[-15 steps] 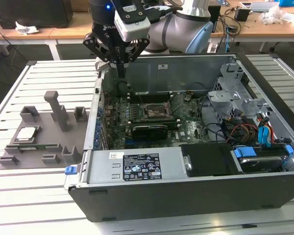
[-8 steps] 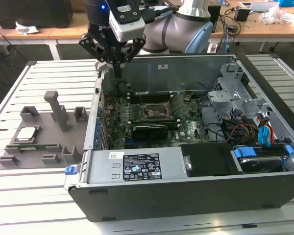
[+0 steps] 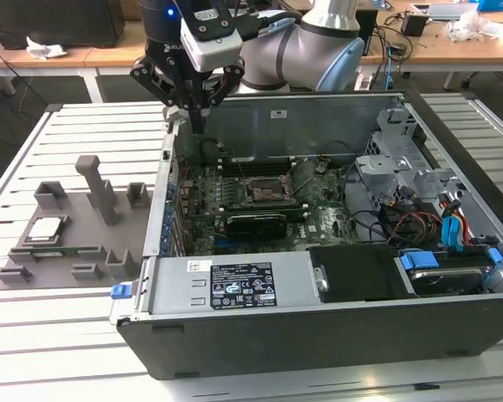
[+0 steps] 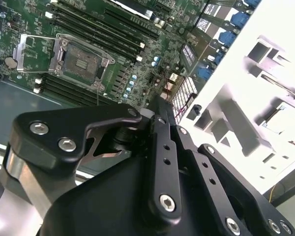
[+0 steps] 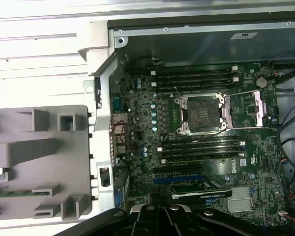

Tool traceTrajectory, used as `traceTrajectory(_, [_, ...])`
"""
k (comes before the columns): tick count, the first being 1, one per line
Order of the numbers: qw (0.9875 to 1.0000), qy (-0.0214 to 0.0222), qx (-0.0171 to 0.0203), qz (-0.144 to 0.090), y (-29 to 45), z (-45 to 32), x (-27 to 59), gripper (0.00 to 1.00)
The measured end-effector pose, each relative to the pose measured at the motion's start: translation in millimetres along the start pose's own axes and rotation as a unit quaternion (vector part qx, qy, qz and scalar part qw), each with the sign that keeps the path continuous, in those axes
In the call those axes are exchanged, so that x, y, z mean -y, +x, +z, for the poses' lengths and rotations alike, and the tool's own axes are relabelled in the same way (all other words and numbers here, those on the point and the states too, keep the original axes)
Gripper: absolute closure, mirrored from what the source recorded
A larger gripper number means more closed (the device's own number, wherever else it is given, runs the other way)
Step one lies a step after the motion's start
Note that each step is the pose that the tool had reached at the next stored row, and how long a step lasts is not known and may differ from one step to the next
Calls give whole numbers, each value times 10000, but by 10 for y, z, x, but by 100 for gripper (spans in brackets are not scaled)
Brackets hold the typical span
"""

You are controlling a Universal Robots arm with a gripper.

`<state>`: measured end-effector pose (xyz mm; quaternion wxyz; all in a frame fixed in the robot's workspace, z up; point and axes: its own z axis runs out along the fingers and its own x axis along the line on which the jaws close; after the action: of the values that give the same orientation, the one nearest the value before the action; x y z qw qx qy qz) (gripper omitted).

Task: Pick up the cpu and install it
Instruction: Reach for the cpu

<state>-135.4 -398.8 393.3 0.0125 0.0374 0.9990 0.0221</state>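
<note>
Your gripper [image 3: 197, 126] hangs over the rear corner of the open computer case [image 3: 318, 335], on the exterior view's left. Its fingers are drawn together with nothing between them, and the second wrist view shows the same pinched tips [image 4: 156, 105] above the motherboard [image 4: 152, 54]. The cpu [image 3: 46, 228] lies flat on the grey fixture [image 3: 92, 251] outside the case, well apart from the gripper, on the slatted table [image 3: 67, 360] towards the exterior view's left. Its silvery top plate faces up. The socket [image 5: 201, 114] looks ready for it, as its load plate [image 5: 258, 105] is swung open to one side and the recess is bare. Judge the chip as light, rigid and unforgiving. It will not flex, but the smooth metal lid is likely to be slippery, and the underside contacts (like the socket's own pins) can be spoiled by any scrape or tilt. You would do best to take it by two opposite edges of the thin rim. Keep the fingers off the faces and the chip level, and squeeze no harder than is needed to stop it sliding. The raised fixture blocks just beside it leave limited room for the fingers, so mind which pair of edges you choose.
</note>
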Motion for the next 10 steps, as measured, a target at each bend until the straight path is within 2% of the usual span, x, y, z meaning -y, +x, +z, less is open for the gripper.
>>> traceTrajectory(6, [10000, 0, 0, 0, 49, -1, 4, 89])
traceTrajectory(10, [10000, 0, 0, 0, 138, -3, 10, 89])
